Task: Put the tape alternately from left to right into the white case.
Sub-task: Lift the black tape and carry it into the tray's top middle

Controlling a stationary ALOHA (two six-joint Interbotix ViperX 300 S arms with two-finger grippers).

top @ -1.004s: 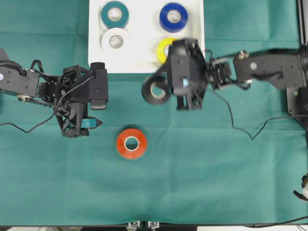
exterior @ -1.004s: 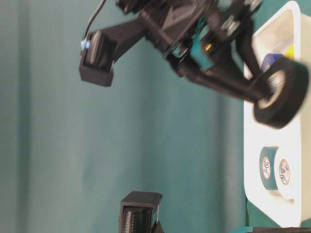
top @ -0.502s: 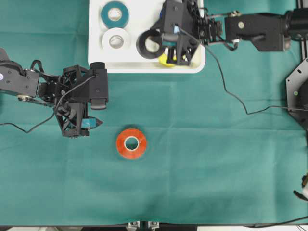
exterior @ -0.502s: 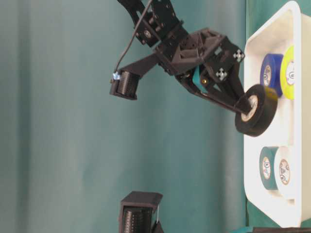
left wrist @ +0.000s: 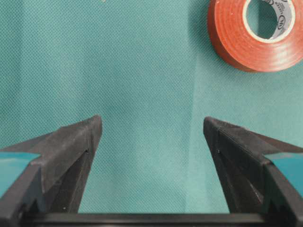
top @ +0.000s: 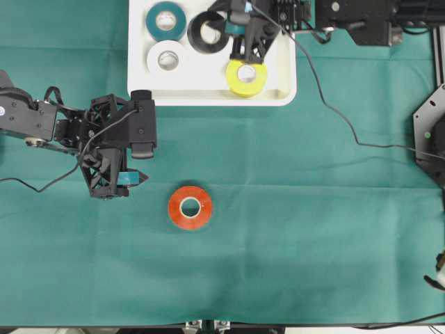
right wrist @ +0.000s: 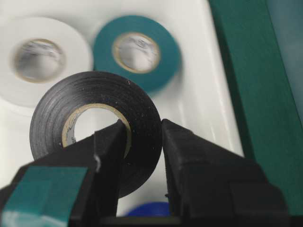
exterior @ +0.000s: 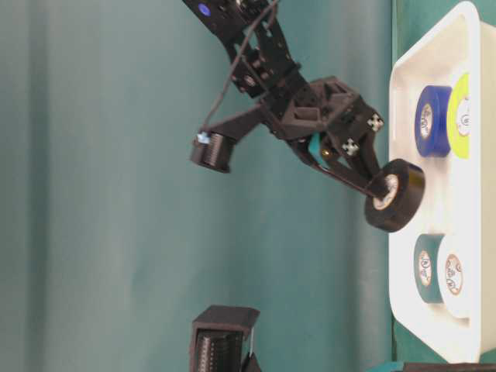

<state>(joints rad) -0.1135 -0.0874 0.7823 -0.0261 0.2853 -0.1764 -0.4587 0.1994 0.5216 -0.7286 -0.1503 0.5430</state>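
Observation:
The white case (top: 208, 82) lies at the table's far edge. In it are a teal roll (top: 165, 20), a white roll (top: 166, 57), a yellow roll (top: 246, 75) and a blue roll (exterior: 430, 120); in the overhead view the right arm hides the blue one. My right gripper (right wrist: 144, 135) is shut on the wall of a black tape roll (right wrist: 52, 118). It holds that roll roughly flat just above the case floor, between the teal and blue rolls (top: 206, 33). My left gripper (left wrist: 152, 123) hangs open over bare cloth. An orange-red roll (top: 190, 207) lies flat ahead of it to the right.
Green cloth (top: 313, 243) covers the table. The left arm (top: 42, 122) reaches in from the left edge. The right arm (top: 361, 14) comes in along the top edge, its cable (top: 327, 104) trailing over the cloth. The case's raised rim (exterior: 399, 302) stands above the cloth.
My right gripper has carried the black roll from in front of the case, over its rim, to the far middle of the case. The left arm has stayed still.

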